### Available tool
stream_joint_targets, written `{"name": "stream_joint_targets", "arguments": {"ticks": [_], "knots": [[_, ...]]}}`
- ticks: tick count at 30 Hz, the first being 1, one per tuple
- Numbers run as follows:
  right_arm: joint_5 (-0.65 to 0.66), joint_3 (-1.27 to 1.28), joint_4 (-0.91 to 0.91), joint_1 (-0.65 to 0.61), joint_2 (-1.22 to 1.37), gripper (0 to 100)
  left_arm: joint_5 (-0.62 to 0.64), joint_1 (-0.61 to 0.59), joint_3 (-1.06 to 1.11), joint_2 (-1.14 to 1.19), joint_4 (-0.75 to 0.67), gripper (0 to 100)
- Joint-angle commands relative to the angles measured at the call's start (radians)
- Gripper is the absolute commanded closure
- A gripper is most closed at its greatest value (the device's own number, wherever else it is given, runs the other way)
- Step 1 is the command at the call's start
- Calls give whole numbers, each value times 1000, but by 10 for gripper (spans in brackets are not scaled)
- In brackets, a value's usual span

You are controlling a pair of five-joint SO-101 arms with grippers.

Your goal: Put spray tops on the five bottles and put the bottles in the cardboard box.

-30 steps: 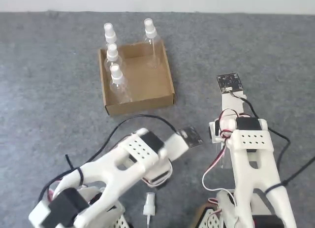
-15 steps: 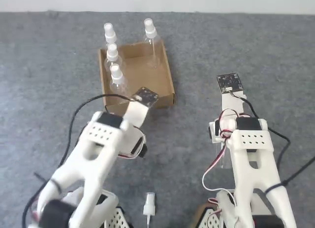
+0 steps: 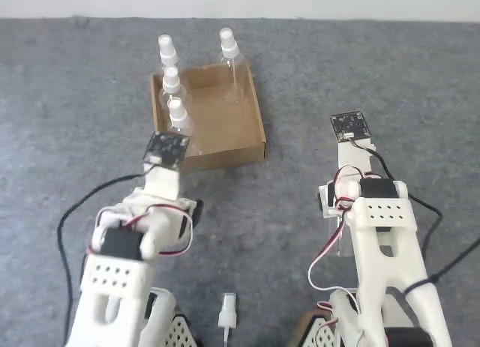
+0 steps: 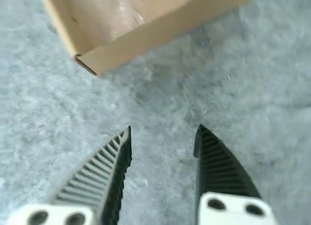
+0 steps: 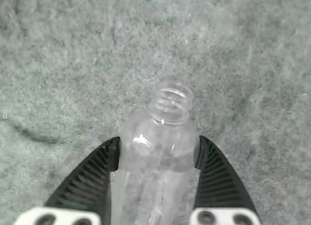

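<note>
**Step in hand.** The fifth bottle [image 5: 158, 154] was being capped. The right fingers [image 5: 92, 179] were closed on its clear body from both sides, below the shoulder. They held it on its side over the counter [image 3: 390, 77], right of centre, with its threaded neck open and bare. The last spray top [image 3: 227, 309] lay on its side at the near edge of the counter, between the two arm bases and well apart from the bottle.

**Next move.** The left fingers [image 4: 109, 171] were spread wide and held nothing. They pointed down at bare counter just near of the near-left corner of the cardboard box [image 3: 225, 156]. The left arm would probably have to draw back toward its own base to reach the spray top. It would then grip the top by its head and carry it right to the open neck for seating.

**Surroundings.** Four capped bottles [image 3: 177, 115] stood at the box, three along its left side and one at the far-right corner. Whether the farthest left one stood inside or behind the wall could not be determined.

**Obstructions.** The spray top lay close to the left arm's base, which left little room for approach. The near wall of the box stood directly ahead of the left fingers.
</note>
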Motion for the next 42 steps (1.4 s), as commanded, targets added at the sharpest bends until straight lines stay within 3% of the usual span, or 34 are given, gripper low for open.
{"name": "stream_joint_targets", "arguments": {"ticks": [1, 6, 20, 27, 31, 42], "knots": [[0, -9, -19, 16, -42, 935, 12, -28, 18, -157, -29, 888], [0, -9, -19, 16, -42, 935, 8, -54, 74, -304, -29, 959], [0, -9, -19, 16, -42, 936, 6, -55, 260, -690, -26, 959], [0, -9, -19, 16, -42, 936, -5, -55, 291, -681, -25, 959], [0, -9, -19, 16, -42, 936, -78, -60, 364, -681, -26, 959], [0, -9, -19, 16, -42, 936, -92, -278, 453, -681, -28, 959]]}}
